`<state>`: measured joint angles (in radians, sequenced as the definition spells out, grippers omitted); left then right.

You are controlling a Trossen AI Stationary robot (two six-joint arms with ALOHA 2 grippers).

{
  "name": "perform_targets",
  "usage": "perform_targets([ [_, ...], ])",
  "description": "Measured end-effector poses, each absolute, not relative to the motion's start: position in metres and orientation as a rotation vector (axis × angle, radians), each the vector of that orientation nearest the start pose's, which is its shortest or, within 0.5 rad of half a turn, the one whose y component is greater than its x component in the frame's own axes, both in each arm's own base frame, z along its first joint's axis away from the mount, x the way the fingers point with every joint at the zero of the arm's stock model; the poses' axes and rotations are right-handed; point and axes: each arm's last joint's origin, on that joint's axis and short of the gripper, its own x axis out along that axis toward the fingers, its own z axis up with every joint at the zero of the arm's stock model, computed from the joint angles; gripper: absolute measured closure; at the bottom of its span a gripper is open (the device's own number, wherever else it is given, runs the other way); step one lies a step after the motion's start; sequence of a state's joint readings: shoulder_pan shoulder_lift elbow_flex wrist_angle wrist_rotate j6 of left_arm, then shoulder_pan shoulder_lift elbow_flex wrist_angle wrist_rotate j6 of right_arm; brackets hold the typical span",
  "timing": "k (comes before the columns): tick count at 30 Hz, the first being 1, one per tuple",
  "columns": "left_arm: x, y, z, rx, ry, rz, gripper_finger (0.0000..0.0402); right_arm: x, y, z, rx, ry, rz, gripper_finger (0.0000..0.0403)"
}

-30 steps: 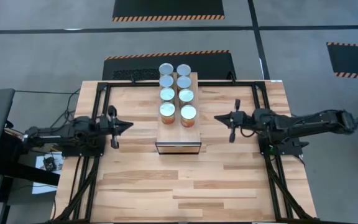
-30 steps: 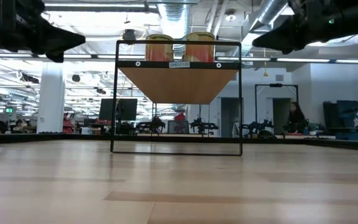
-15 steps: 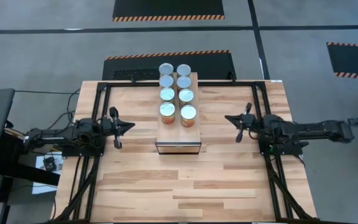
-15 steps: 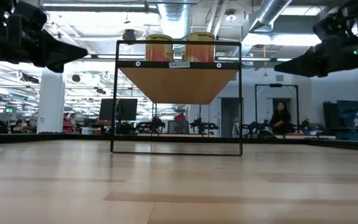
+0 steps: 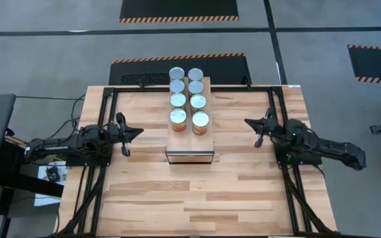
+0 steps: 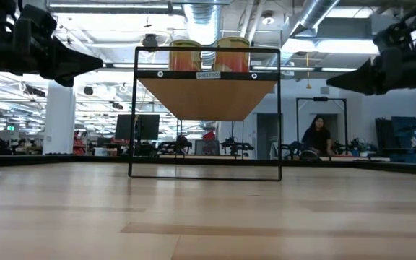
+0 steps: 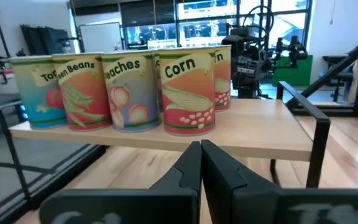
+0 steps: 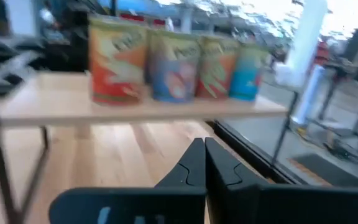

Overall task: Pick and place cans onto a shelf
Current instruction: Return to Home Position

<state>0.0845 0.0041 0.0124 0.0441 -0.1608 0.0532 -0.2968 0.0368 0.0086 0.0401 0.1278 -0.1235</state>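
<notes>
Right end effector [image 5: 249,123] further back, closed, empty; left end effector [image 5: 136,132] closed too, cans [image 5: 178,118] on shelf [image 5: 190,142] btwn.

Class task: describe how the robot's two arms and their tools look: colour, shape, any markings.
The left arm and right arm are dark, slim and jointed. The left tool and right tool each have two black fingers tapering to a wedge, mounted on a short crossbar. No markings can be made out.

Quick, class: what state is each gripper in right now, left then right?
Left gripper: shut, holding nothing.
Right gripper: shut, holding nothing.
</notes>
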Motion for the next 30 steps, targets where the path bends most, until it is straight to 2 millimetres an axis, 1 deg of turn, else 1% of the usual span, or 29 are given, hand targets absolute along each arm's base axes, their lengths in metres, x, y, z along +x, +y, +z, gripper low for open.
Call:
perform_targets([
  [6, 0.0964, 0.0108, 0.1707, 0.029, -0.041, 0.176, 0.0401, 0.0934, -0.0377, 0.1651, -0.086, 0.036, -0.465, 0.0389],
  [8, 0.0964, 0.0108, 0.1707, 0.032, -0.041, 0.175, 0.0401, 0.0933, -0.0379, 0.1651, -0.083, 0.036, -0.468, 0.0387],
  [11, 0.0964, 0.0112, 0.1707, 0.039, -0.04, 0.19, 0.0401, 0.0933, -0.0379, 0.1648, -0.089, 0.038, -0.467, 0.0384],
  [15, 0.0963, 0.0114, 0.1708, 0.098, -0.034, 0.2, 0.0401, 0.0932, -0.0382, 0.1647, -0.106, 0.044, -0.47, 0.0379],
  [17, 0.096, 0.0127, 0.1714, 0.12, -0.036, 0.245, 0.0401, 0.0932, -0.0382, 0.1646, -0.106, 0.044, -0.469, 0.0379],
  [20, 0.0956, 0.0146, 0.1722, 0.105, -0.041, 0.313, 0.0401, 0.0932, -0.0382, 0.1646, -0.108, 0.044, -0.469, 0.0381],
  [25, 0.0955, 0.0148, 0.1721, 0.076, -0.046, 0.32, 0.0401, 0.0933, -0.0382, 0.1646, -0.109, 0.044, -0.47, 0.0382],
  [30, 0.0955, 0.0148, 0.1722, 0.099, -0.043, 0.321, 0.0401, 0.0933, -0.0382, 0.1647, -0.109, 0.043, -0.47, 0.0379],
])
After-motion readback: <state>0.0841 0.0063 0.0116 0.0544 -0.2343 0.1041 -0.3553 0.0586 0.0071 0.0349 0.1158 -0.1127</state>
